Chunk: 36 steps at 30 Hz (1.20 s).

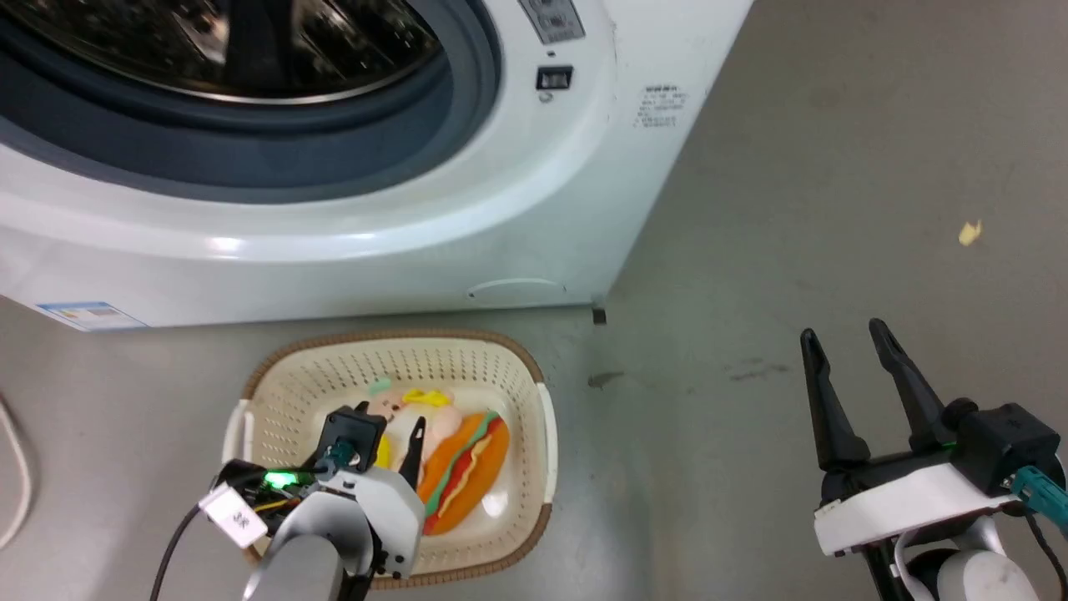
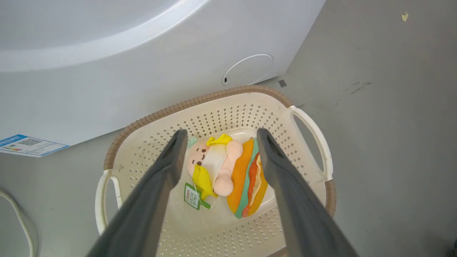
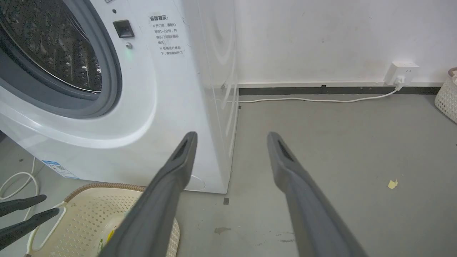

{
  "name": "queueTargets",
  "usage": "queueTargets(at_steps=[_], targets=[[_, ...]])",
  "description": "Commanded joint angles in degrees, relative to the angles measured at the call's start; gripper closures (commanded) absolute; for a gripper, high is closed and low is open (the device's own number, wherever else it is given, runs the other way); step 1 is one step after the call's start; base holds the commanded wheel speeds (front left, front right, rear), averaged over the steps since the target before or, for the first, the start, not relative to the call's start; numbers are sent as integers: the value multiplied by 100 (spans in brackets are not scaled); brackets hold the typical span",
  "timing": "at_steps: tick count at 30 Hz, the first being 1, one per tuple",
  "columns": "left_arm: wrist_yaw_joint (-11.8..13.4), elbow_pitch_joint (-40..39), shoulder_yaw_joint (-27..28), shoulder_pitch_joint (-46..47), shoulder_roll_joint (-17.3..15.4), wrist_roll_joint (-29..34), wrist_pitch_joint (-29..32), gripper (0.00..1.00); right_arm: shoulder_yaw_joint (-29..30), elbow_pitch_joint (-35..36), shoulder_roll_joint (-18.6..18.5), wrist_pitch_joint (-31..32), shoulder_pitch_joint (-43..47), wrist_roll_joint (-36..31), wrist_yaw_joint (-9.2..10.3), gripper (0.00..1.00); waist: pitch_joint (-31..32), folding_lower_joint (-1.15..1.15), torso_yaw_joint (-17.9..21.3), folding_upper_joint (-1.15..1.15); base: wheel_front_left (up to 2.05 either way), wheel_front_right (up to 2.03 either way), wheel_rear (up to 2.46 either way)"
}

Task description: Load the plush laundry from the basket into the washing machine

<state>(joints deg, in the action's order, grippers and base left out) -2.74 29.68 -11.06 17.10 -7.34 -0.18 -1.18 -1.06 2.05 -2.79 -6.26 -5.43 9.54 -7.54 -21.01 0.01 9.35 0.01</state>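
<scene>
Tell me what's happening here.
The robot is loading soft toys into the washer. Its left claw hangs open over the basket, which sits on the floor in front of the washer. The claw is lined up on a pink doll and a plush hot dog lying inside. Nothing is gripped yet. The right claw is open and empty, off to the side.

Grey scuffed floor, white wall far with dark baseboard, socket far right, white cable running left, yellow scrap right.
</scene>
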Motion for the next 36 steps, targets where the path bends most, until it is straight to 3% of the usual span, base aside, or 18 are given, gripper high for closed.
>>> queueTargets(at_steps=[1,22,26,36], targets=[[-46,201,-71,185,-78,-30,41,0,-45,51,-4,-70,-135,65,2,0,-181,-1,105,-1,0,0,0],[-184,1608,-848,1476,-495,-440,971,0,-173,270,-6,-321,-419,582,3,0,-1439,-1,493,-1,0,0,0],[-135,1870,-734,1761,-542,-703,1215,0,-183,320,-6,-368,-456,604,4,0,-1664,-1,550,-1,0,0,0],[-255,2457,-1265,2405,-685,-665,1505,0,-213,391,-7,-487,-466,800,4,0,-2219,-1,711,-1,0,0,0]])
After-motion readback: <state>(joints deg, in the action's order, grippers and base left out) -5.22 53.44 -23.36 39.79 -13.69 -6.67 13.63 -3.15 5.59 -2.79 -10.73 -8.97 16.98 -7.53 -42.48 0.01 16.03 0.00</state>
